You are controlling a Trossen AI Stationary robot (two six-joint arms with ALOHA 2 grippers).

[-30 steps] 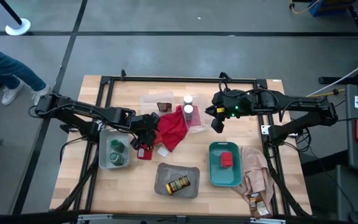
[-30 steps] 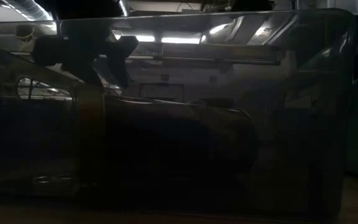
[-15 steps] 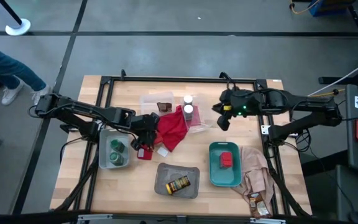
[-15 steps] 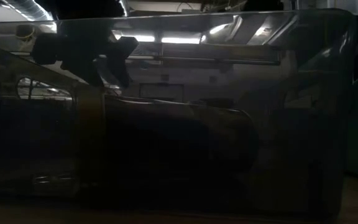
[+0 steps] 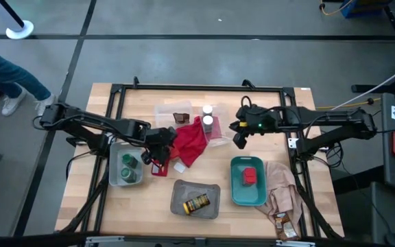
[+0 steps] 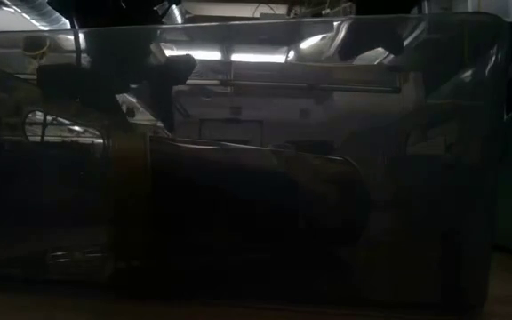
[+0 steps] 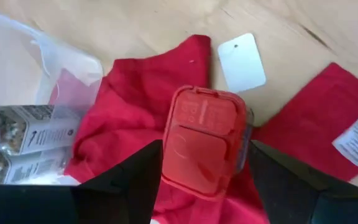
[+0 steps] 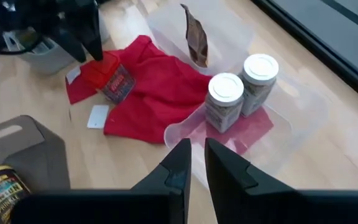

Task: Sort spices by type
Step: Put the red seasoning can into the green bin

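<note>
My left gripper (image 5: 158,159) is part open around a small red tin (image 7: 201,149) at the left edge of the red cloth (image 5: 189,140). My right gripper (image 5: 238,139) hovers shut, right of the clear tray (image 5: 164,110), touching nothing. That tray holds two white-capped bottles (image 8: 241,87) standing upright; a dark brown packet (image 8: 194,34) lies in another clear tray to its left. Two green-lidded jars (image 5: 128,168) stand in a small grey-green tray. A yellow-labelled jar (image 5: 197,202) lies in the grey tray, and another red tin (image 5: 250,176) lies in the teal tray. My left gripper pinches the red tin by its red lid (image 7: 197,134), one finger (image 7: 135,180) on each side. It comes from above, slanting down. The tin sits tilted below the fingers, its labelled body (image 8: 118,84) over the red cloth. Whether it rests there I cannot tell.
A beige cloth (image 5: 280,189) lies at the right near corner with brown packets (image 5: 284,223) by it. A white tag (image 7: 241,62) lies on the wood beside the red cloth. A black frame borders the table. Bare wood shows in the middle, between the trays.
My right gripper swung a little toward the table's right edge and then came back left beside the clear tray, still shut. In the low view the dark shape of my left gripper has shifted to the left. The red tin stays in its hold by the red cloth.
</note>
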